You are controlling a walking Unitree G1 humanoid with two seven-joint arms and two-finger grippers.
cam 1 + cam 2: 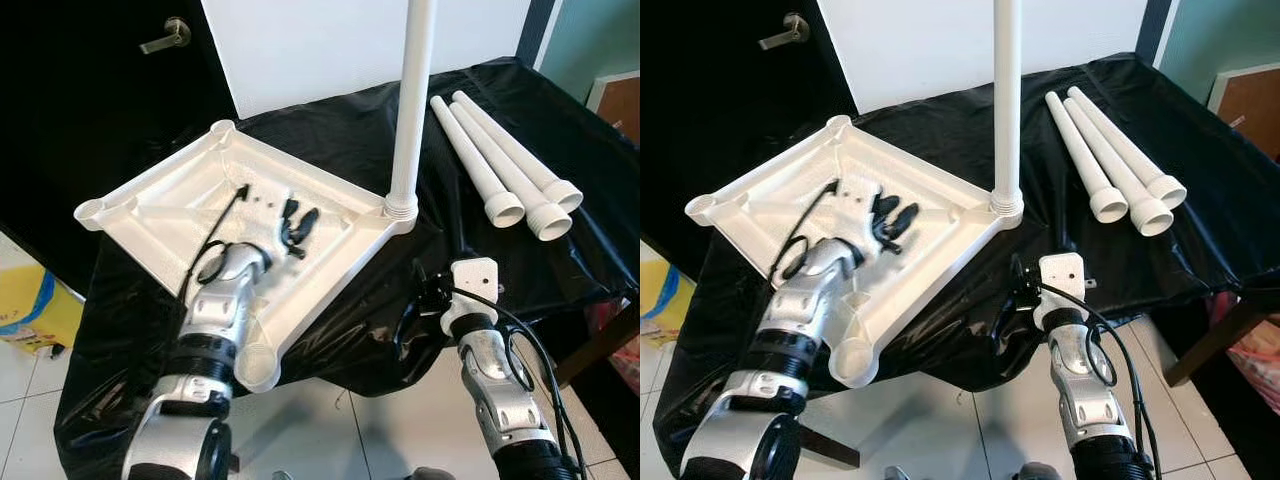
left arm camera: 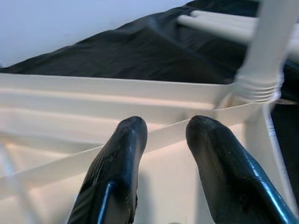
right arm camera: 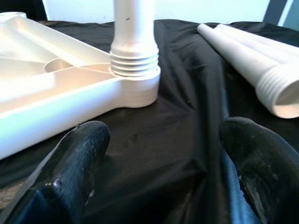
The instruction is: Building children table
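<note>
From the head cameras, the white tabletop (image 1: 190,215) lies upside down on a black-covered table (image 1: 330,130), with one leg (image 1: 411,110) already standing upright in its far-right corner socket. The left gripper (image 1: 298,225) moves above the ribbed underside near the middle, its fingers slightly parted and closed on nothing. The right gripper (image 1: 432,295) hangs at the table's front edge, just short of the fitted corner; three loose legs (image 1: 500,160) lie side by side on the cloth beyond it, further to the right. In the left wrist view, a diagonal rib of the tabletop (image 2: 56,168) runs just beyond the two black fingertips (image 2: 131,135), which stand a narrow gap apart and hold nothing; the fitted leg's threaded base (image 2: 259,86) rises ahead of the right-hand finger. In the right wrist view, the jaws are spread wide and empty over the black cloth (image 3: 177,140), with the threaded corner joint (image 3: 134,63) ahead of the one finger and the open ends of the loose legs (image 3: 280,91) ahead of the other. One leg seems done; the next move likely calls for the right gripper to reach for a loose leg and carry it to an empty socket while the left steadies the top.
</note>
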